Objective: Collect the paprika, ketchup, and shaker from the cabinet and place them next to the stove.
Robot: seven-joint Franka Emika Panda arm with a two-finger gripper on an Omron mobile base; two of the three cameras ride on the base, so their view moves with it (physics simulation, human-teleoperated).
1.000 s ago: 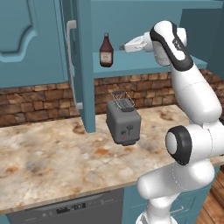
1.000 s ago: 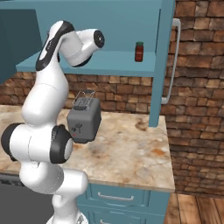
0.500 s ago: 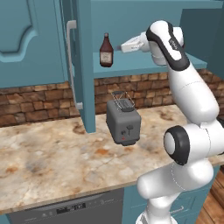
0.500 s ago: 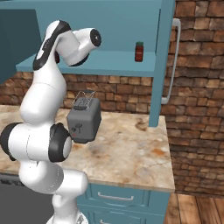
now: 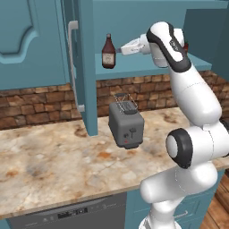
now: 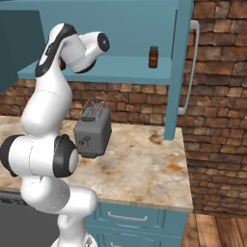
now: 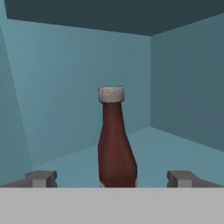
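Observation:
The ketchup [image 5: 107, 52], a dark brown-red bottle with a white cap, stands upright on the teal shelf of the open cabinet [image 5: 147, 69]. My gripper [image 5: 120, 50] reaches into the cabinet from the right, just short of the bottle. In the hand view the ketchup [image 7: 116, 144] stands centred ahead of the open gripper [image 7: 113, 180], whose fingertips [image 7: 41, 178] sit wide apart and touch nothing. The paprika [image 6: 153, 56], a small red jar with a dark cap, rests further along the shelf near the open door [image 6: 181, 67]. The shaker and the stove are out of view.
A grey toaster [image 5: 126, 125] sits on the marbled counter [image 5: 53, 161] below the shelf, against a brick wall. An open cabinet door [image 5: 85, 67] with a silver bar handle hangs left of the bottle. A dishwasher front [image 5: 67, 214] lies under the counter.
The hand has crept a little to the left along the shelf, closer to the ketchup. The jaws have stayed wide apart, and nothing else has moved.

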